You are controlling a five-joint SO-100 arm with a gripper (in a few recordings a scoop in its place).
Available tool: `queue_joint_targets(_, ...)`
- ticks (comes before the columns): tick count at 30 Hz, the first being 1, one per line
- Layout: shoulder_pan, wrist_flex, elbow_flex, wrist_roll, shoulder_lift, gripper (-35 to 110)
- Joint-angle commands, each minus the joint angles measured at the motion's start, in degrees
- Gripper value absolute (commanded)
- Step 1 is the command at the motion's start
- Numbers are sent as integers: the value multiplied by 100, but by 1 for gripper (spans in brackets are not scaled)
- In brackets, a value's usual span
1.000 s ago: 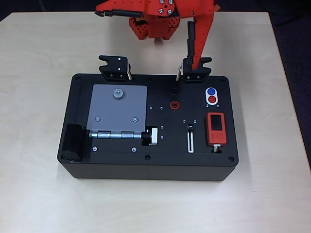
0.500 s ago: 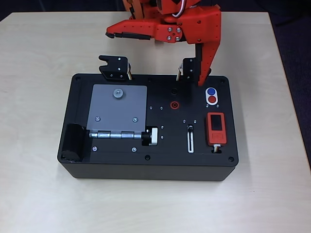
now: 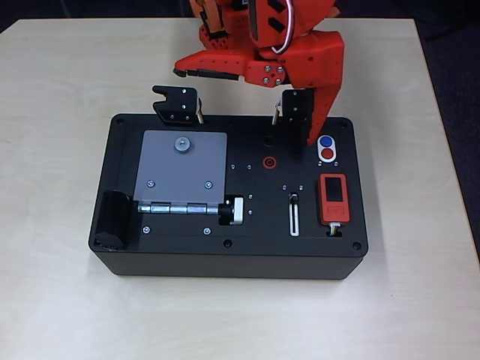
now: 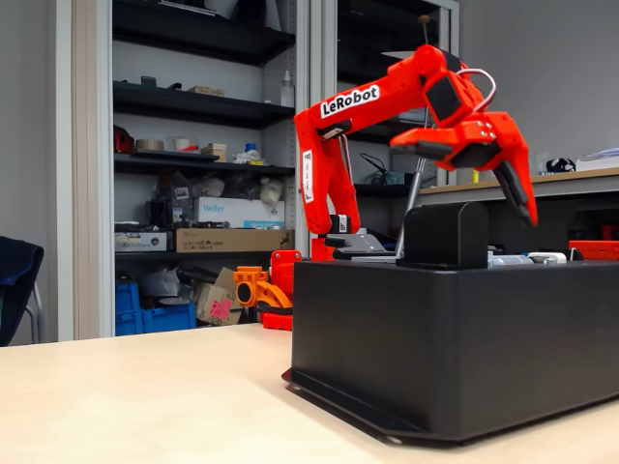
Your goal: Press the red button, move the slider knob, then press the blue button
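Red button (image 3: 328, 154) just beside end effector (image 3: 247, 105) fingertip, fingers spread wide

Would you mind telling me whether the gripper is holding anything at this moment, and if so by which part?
Nothing is held. The gripper is open and empty, one finger pointing down beside the blue button on the black box.

Red arm (image 3: 300, 52), black box (image 3: 225, 255), grey plate (image 3: 180, 169), blue button (image 3: 325, 142), red button (image 3: 328, 154).
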Motion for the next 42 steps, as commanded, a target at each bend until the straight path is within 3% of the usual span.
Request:
queue_joint_targets(1,-193,-79,18,158,26,104)
queue_joint_targets(27,-721,-211,-677,721,-580,104)
queue_joint_targets(42,-659,-343,44,721,-44,104)
